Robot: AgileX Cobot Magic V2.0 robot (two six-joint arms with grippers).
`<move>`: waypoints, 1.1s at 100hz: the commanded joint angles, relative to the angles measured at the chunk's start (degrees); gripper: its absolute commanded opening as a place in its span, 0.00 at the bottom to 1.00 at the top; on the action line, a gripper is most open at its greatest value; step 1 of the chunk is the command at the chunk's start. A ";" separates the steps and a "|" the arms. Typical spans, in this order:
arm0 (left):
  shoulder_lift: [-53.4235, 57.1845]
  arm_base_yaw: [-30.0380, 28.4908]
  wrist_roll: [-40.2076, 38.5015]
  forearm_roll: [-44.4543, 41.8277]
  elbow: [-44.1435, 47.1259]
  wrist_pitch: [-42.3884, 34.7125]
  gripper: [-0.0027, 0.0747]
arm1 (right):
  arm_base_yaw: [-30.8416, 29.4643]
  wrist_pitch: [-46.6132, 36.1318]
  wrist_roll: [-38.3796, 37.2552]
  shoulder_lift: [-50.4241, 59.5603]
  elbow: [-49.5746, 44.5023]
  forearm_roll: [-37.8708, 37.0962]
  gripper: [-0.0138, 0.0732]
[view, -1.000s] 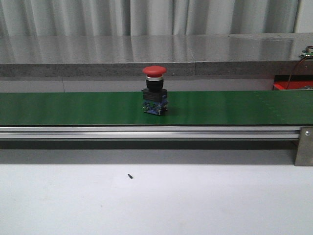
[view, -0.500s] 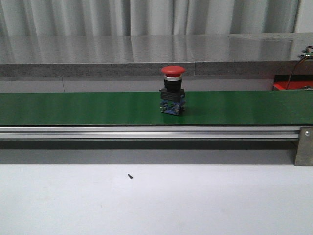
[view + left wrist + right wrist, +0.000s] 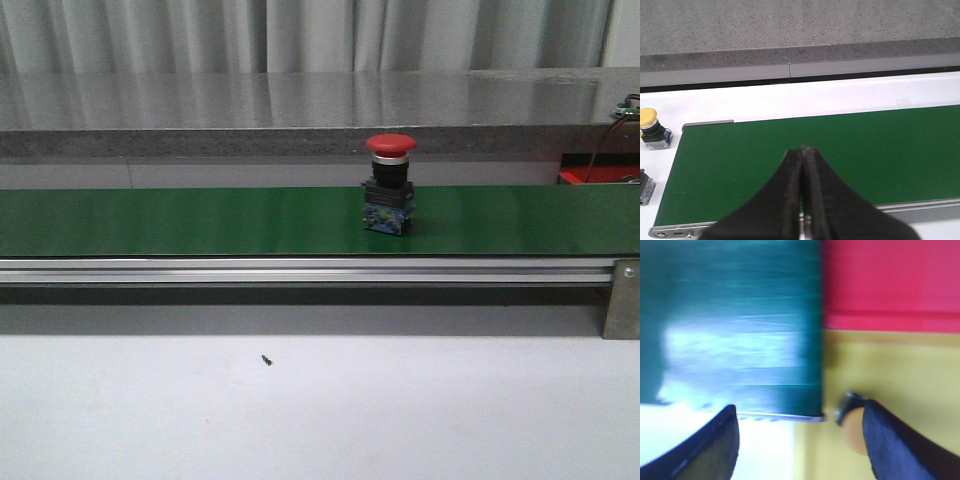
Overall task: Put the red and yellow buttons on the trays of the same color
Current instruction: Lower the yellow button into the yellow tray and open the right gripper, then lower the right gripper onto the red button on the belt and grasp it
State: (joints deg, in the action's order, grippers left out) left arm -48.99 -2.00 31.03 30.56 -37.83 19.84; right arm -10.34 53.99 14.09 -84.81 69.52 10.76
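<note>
The red button stands upright on the green conveyor belt, right of the belt's middle in the front view and about midway between the belt's far edge and its near rail; whether the belt is running cannot be told from this moment alone. The left gripper hovers above the belt with its jaws clenched together on nothing, near the belt's left end, where a yellow button waits on the white surface just off that end. The right gripper is spread wide over the belt's right end, beside the yellow tray and the red tray; a yellow button sits in the yellow tray next to one finger, so that gripper looks released. The step in hand, as I judge it, is to take the red button near the right end. To do it well, keep the right gripper wide, bring it down over the black body below the red cap rather than the cap itself, close squarely so the button does not tip, then lift clear of the belt's edge before carrying it across to the red tray.
</note>
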 commanded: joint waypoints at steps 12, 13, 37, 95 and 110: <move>0.26 0.34 0.03 0.89 -1.56 -3.91 0.01 | 10.02 1.31 1.98 4.06 1.98 1.13 0.76; 0.26 0.34 0.03 0.89 -1.56 -3.91 0.01 | 10.83 1.32 2.04 4.06 1.98 1.13 0.76; 0.26 0.34 0.03 0.89 -1.56 -3.91 0.01 | 22.10 -1.68 2.42 3.75 1.98 -0.23 0.76; 0.26 0.34 0.03 0.89 -1.56 -3.91 0.01 | 24.92 -0.69 2.42 -7.60 9.96 -0.60 0.76; 0.26 0.34 0.03 0.89 -1.56 -3.91 0.01 | 24.92 -0.01 2.42 -10.00 12.32 -0.60 0.76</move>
State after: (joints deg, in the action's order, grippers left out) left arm -48.99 -2.00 31.03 30.56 -37.83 19.84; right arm 14.54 54.66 15.84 -95.82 79.01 10.18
